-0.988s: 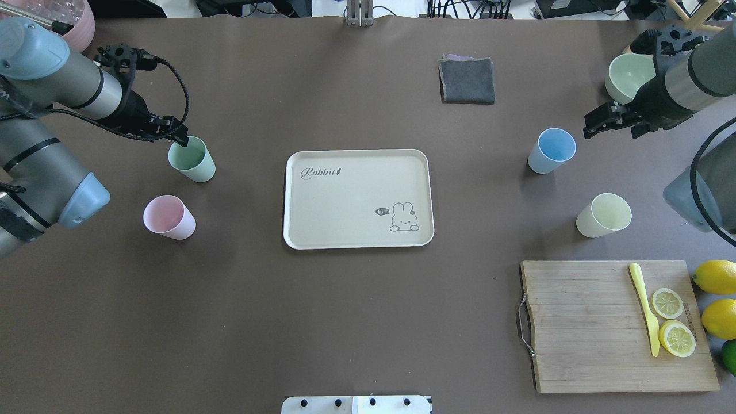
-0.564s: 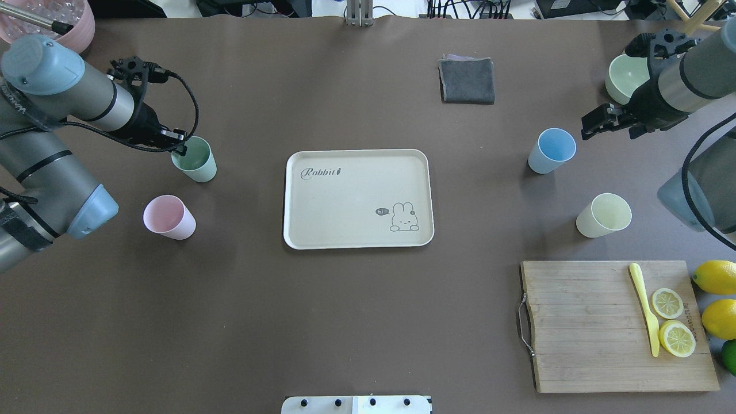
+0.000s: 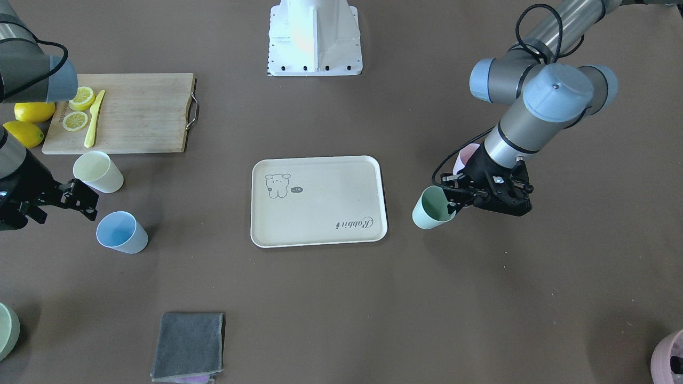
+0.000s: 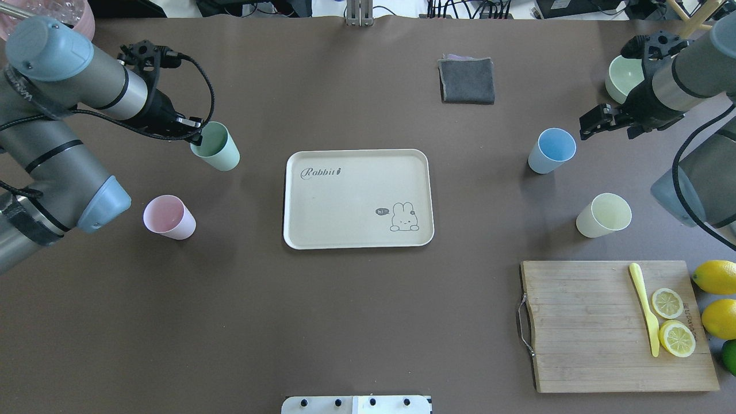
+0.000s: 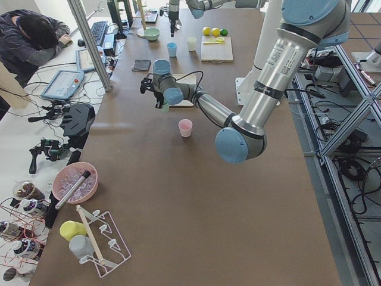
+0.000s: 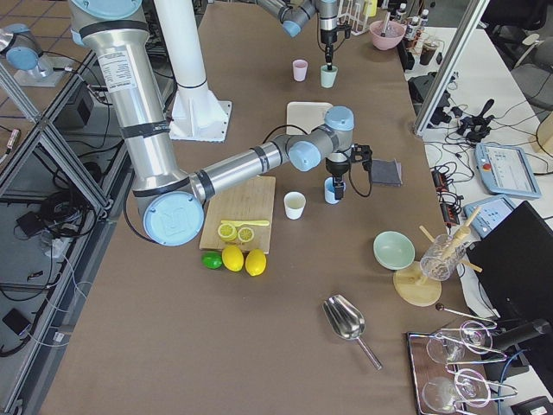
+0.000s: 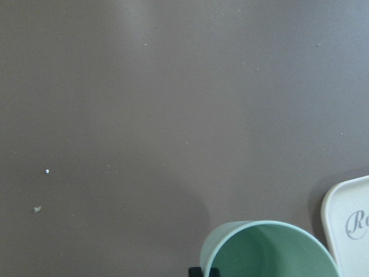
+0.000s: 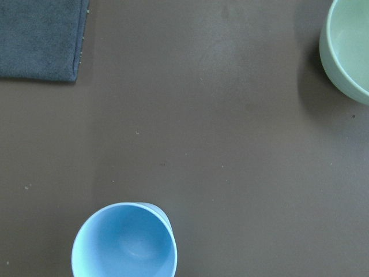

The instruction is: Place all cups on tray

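The cream tray (image 4: 345, 201) with the rabbit drawing lies at the table's middle, with nothing on it. My left gripper (image 4: 195, 133) is shut on the rim of a green cup (image 4: 217, 148) and holds it tilted, just left of the tray; the cup also shows in the left wrist view (image 7: 271, 251) and the front view (image 3: 432, 209). A pink cup (image 4: 168, 217) stands nearer on the left. My right gripper (image 4: 592, 123) is open and empty, right of a blue cup (image 4: 552, 150), which also shows in the right wrist view (image 8: 124, 242). A pale yellow cup (image 4: 604, 215) stands nearer on the right.
A bamboo cutting board (image 4: 586, 322) with a yellow knife and lemon slices lies at the near right, with lemons (image 4: 716, 276) beside it. A folded grey cloth (image 4: 467, 80) lies at the far middle. A green bowl (image 4: 624, 75) sits behind my right gripper.
My left gripper has closed on the green cup's rim and carried it right towards the tray, tilting it. My right gripper has shifted a little left and away, staying near the blue cup.
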